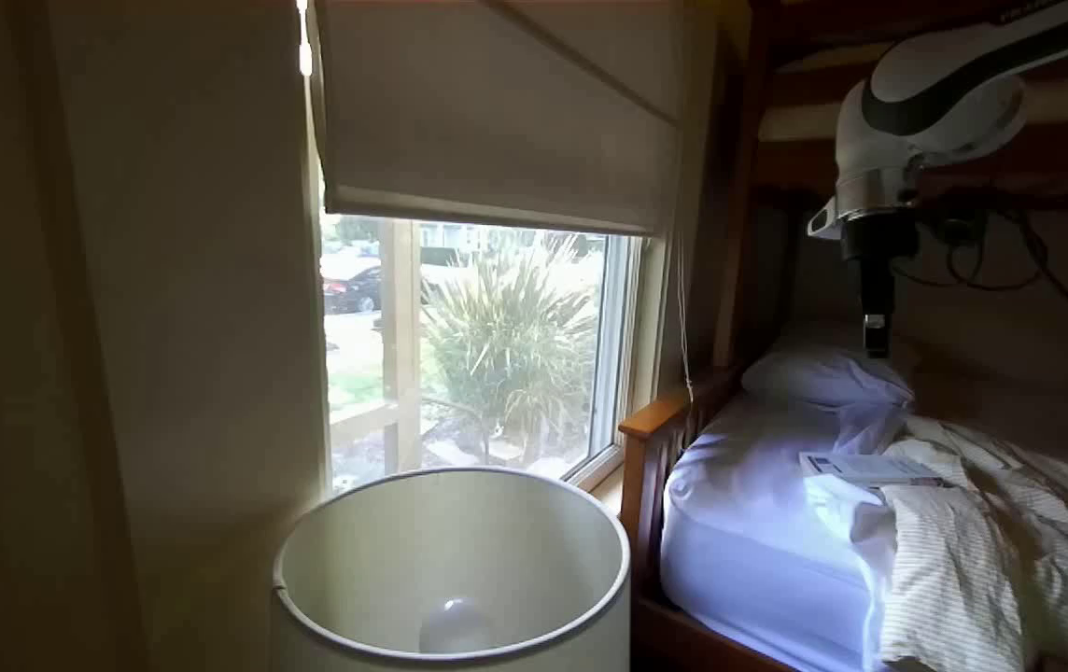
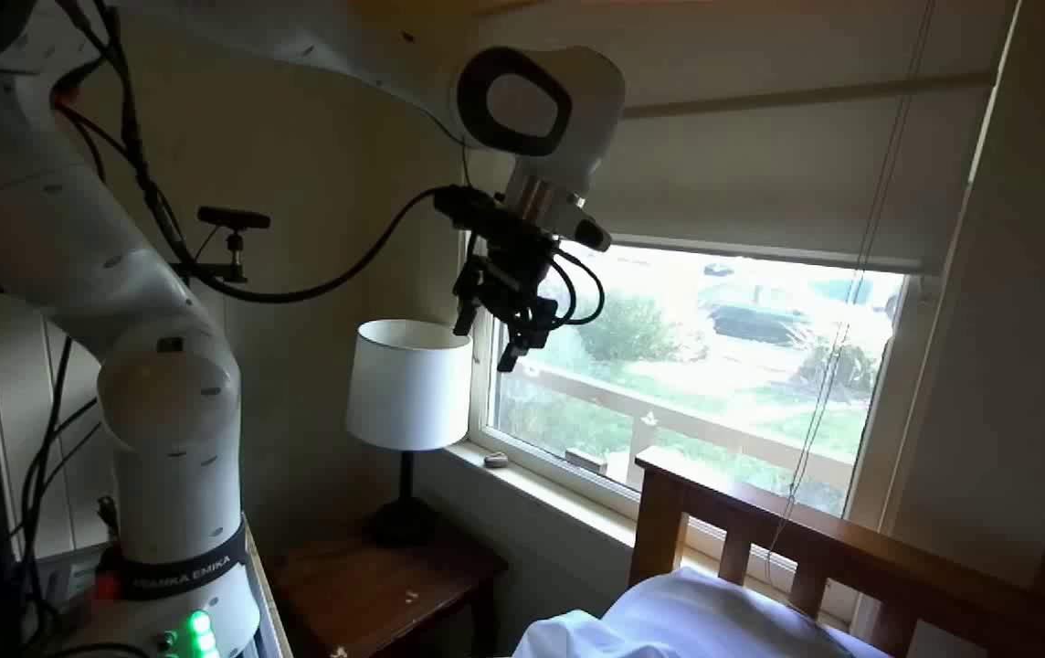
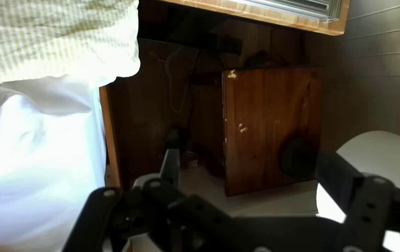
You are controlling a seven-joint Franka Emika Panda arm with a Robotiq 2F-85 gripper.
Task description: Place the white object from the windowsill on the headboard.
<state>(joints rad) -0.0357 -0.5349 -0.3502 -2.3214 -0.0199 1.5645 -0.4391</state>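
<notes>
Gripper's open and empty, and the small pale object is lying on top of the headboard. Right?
Not the object's place: the small pale object lies on the windowsill, not on top of the headboard; an exterior view shows this. The rest stands: the gripper is open and empty.

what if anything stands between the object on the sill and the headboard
Nothing visible stands between the object on the sill and the closer end of the headboard. Further along, the cord hangs across it in an exterior view and might snag.
</notes>
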